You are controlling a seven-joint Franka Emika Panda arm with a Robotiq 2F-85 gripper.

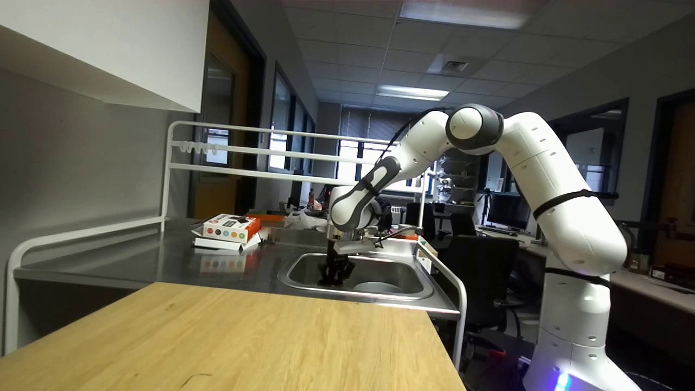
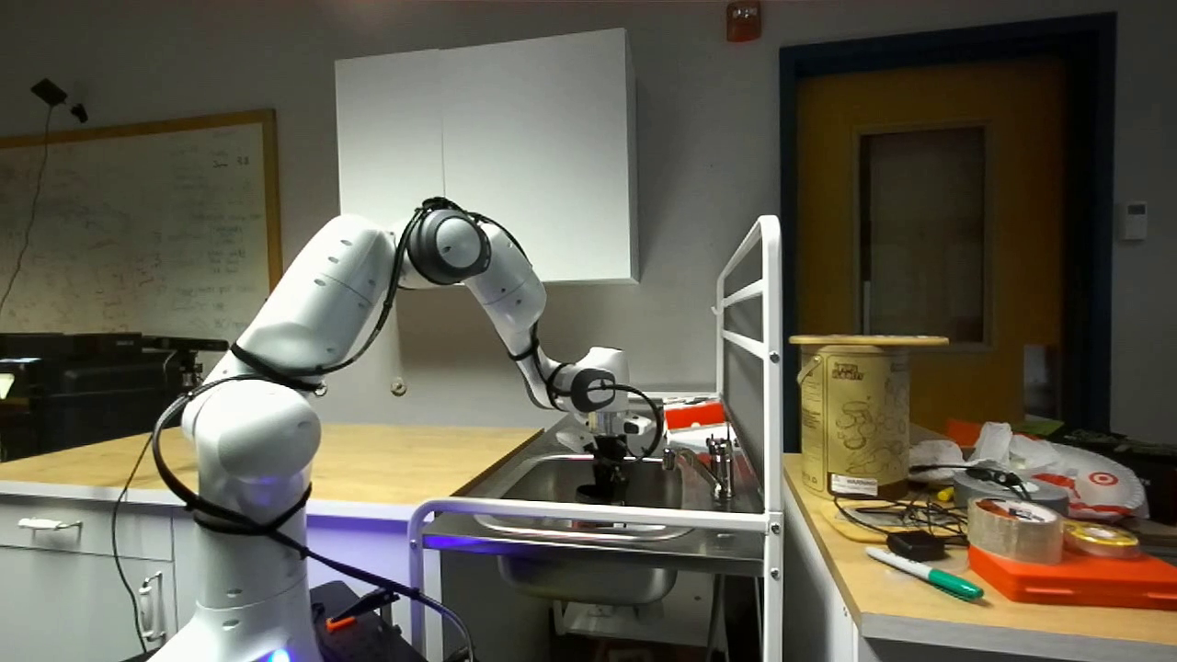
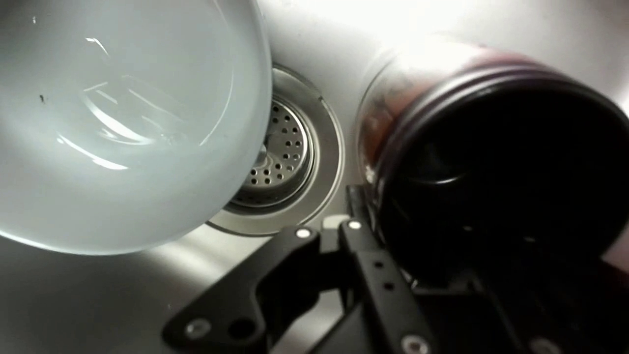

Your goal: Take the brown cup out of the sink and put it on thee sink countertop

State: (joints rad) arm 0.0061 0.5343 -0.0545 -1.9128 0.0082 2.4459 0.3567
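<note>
The black jointed claw (image 1: pixel 334 276) has one finger (image 3: pixel 357 201) close against the dark reddish-brown cylindrical cup (image 3: pixel 491 172); whether it grips, I can't tell. I'd call this the grasp; next it needs a firm hold, then a straight lift. The cup's inside is too dark to read. The rectangular stainless-steel sink (image 1: pixel 404 272) holds it and a whitish round bowl (image 3: pixel 147 123), a speck inside; flat grey steel countertop (image 1: pixel 136 260) runs alongside.
</note>
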